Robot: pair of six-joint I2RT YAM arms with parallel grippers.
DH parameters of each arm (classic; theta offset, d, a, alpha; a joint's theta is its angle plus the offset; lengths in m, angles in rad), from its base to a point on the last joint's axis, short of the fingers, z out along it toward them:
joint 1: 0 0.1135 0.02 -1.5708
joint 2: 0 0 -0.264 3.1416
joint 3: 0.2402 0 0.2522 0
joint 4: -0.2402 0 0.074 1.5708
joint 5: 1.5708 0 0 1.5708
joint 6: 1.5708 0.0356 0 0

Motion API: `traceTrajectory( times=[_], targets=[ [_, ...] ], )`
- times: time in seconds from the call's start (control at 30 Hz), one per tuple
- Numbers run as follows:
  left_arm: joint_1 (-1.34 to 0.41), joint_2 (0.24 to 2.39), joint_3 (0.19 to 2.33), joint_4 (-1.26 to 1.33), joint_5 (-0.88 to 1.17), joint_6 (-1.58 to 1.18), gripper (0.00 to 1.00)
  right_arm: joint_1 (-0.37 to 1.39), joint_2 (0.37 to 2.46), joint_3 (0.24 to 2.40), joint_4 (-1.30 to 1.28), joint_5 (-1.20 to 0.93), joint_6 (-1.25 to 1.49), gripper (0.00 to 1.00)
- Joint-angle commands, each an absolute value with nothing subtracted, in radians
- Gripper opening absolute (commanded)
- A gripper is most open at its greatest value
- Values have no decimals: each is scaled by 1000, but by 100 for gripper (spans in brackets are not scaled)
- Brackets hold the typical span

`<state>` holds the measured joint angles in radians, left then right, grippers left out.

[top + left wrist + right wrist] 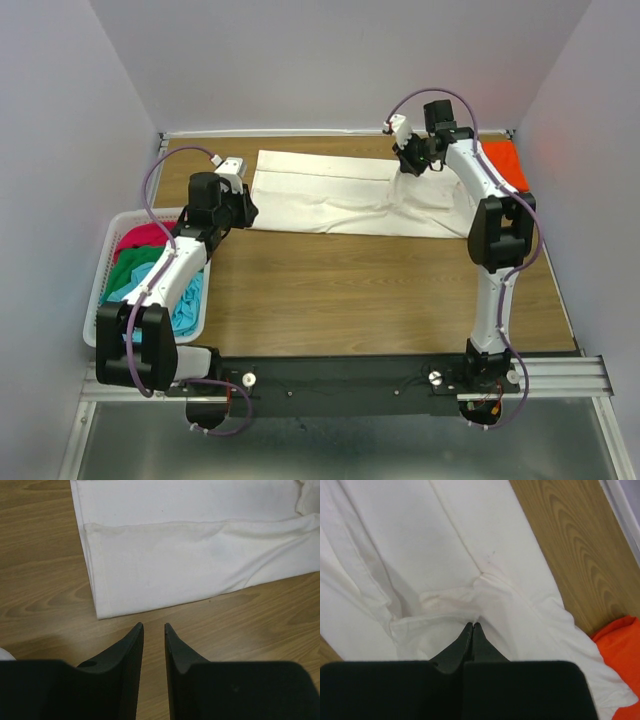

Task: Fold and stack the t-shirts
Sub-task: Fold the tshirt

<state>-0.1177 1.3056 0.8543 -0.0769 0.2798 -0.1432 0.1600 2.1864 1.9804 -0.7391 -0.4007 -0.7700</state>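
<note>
A large cream-white t-shirt [320, 195] lies partly folded along the back of the wooden table. My left gripper [245, 212] is partly open and empty, raised well above bare wood just short of the shirt's near left corner [100, 612]; the left wrist view shows its tips [154, 626] apart. My right gripper [408, 165] is shut on a pinch of the white shirt [420, 545] near its right end, the tips [472, 625] together with the cloth raised in a small peak. A bright orange t-shirt [505, 160] lies at the back right corner, partly under the white one [620, 645].
A white lattice basket [100, 290] stands at the left edge, holding crimson [140, 238], green [135, 268] and light blue [185, 300] shirts. Bare wood [350, 290] stretches from the white shirt to the near rail. Grey walls close the back and sides.
</note>
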Motion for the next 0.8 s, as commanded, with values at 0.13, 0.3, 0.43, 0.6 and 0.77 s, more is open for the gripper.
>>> traceTrajectory(
  times=[0.13, 0.3, 0.43, 0.6, 0.77],
  targets=[
    [-114, 1321, 876, -78, 264, -126, 31, 186, 2240, 2022, -600, -284, -721, 1],
    [-114, 1328, 877, -81, 262, -126, 31, 210, 2237, 1991, -514, -226, -710, 1],
    [-114, 1333, 879, -84, 261, -124, 31, 230, 2240, 1990, -482, -195, -713, 1],
    [-114, 1339, 880, -83, 259, -124, 31, 259, 2259, 1996, -457, -152, -718, 1],
    [-114, 1342, 881, -84, 261, -124, 31, 270, 2315, 2013, -439, -80, -712, 1]
  ],
)
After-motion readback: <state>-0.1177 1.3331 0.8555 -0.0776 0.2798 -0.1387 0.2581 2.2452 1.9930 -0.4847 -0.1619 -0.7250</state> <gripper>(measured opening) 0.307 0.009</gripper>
